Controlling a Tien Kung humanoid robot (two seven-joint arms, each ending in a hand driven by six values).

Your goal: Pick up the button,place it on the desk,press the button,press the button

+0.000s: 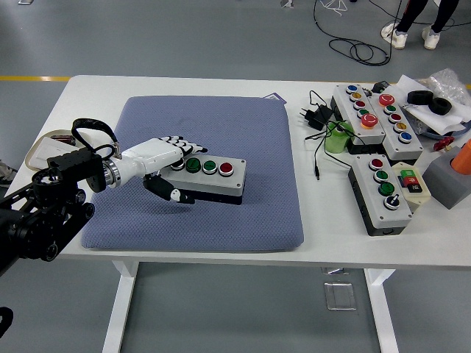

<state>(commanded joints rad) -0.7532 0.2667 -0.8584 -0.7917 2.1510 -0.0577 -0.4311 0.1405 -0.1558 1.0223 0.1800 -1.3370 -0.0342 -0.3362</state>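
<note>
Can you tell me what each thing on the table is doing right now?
Left hand: fingers over the left end of the button box, thumb along its front side.
Button box: lying flat on the blue mat.
Grey box with the switch: flat on the table, untouched.
Long button boxes: side by side, untouched.
Black plug: loose, plugged into nothing.

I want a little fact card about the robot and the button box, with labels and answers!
working hand: left hand, white, fingers on the left end of the button box
box buttons showing: two green, one red
box sits on: blue-grey mat on the white table
right hand: not in view
other button boxes: two long ones and a shorter one, on the table right of the mat
</note>
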